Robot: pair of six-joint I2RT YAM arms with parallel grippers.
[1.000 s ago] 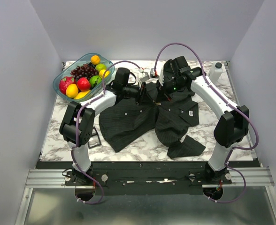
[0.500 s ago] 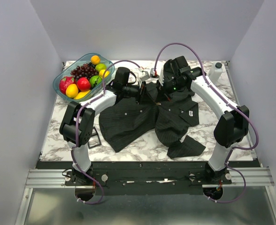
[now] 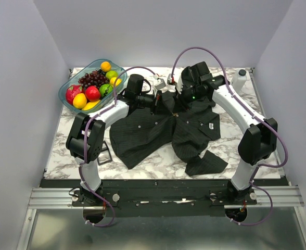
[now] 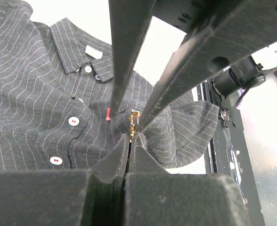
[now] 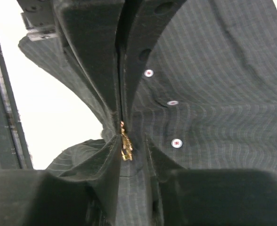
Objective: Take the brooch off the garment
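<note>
The garment point(image 3: 142, 133), a black pinstriped shirt with white buttons, lies spread on the marble table. Its front is pulled up into a peak where both grippers meet. The brooch point(image 5: 125, 143), a small gold pin, sits at that peak. In the left wrist view the brooch point(image 4: 133, 123) shows just beyond my left gripper point(image 4: 130, 137), which is shut on it and on a pinch of cloth. My right gripper point(image 5: 133, 141) is open, with the brooch between its fingers, close to the left one. From above, the left gripper point(image 3: 157, 102) and right gripper point(image 3: 180, 99) face each other over the shirt's button front.
A glass bowl of fruit point(image 3: 69, 88) stands at the back left. A white bottle point(image 3: 240, 79) is at the back right corner. A black rectangular frame point(image 3: 103, 153) lies left of the shirt. A small wrist camera sits behind each gripper.
My left gripper has closed onto the brooch. My right gripper, shut before, has opened. Both arms have stayed nearly in place over the shirt's button front.
</note>
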